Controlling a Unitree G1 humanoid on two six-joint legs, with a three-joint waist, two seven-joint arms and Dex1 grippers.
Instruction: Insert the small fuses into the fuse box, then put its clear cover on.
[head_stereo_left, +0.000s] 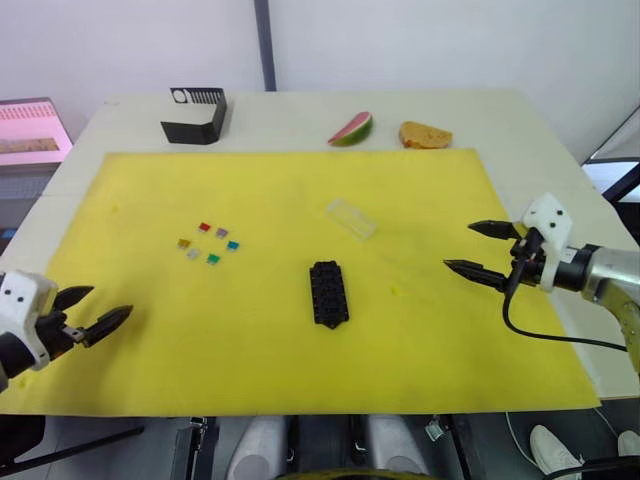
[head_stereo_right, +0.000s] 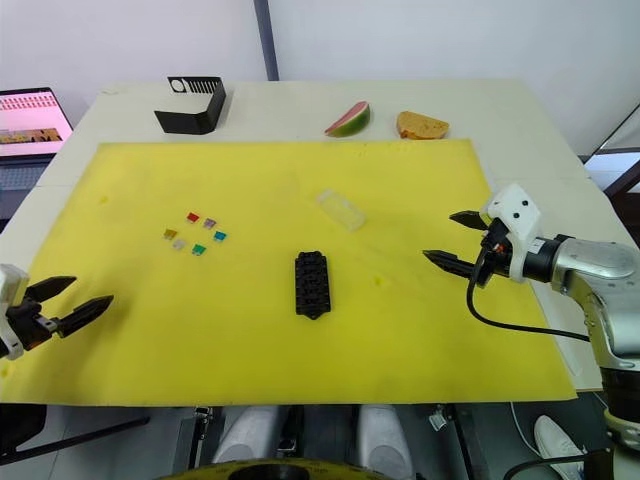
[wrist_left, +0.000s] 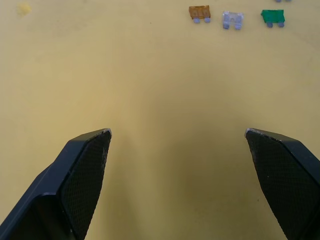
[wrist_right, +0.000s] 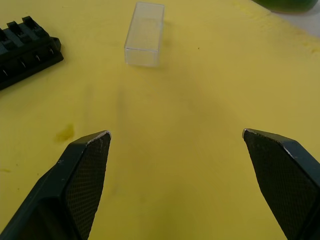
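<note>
Fuses: six small fuses (head_stereo_left: 208, 242) counted, lying loose on the yellow mat (head_stereo_left: 150, 330) in two rows of three, left of centre. Far row: red (head_stereo_left: 204, 227), purple (head_stereo_left: 221, 232), teal (head_stereo_left: 233, 245). Near row: amber (head_stereo_left: 183, 243), grey (head_stereo_left: 193, 253), green (head_stereo_left: 213, 259). All six lie apart from one another.

One fuse box (head_stereo_left: 328, 294), black, lies near the mat's centre with its slots up and none of the fuses in it. One clear cover (head_stereo_left: 351, 217) lies on the mat beyond the box and slightly to its right, apart from it.

Left gripper (head_stereo_left: 93, 311) hangs at the mat's near left edge, fingers spread wide, holding nothing. Right gripper (head_stereo_left: 480, 250) hangs over the mat's right side, fingers likewise wide apart and empty.

Beyond the mat on the white table (head_stereo_left: 300, 115): one larger black angular box (head_stereo_left: 194, 116), one watermelon slice (head_stereo_left: 351, 129), one piece of bread (head_stereo_left: 424, 135).
</note>
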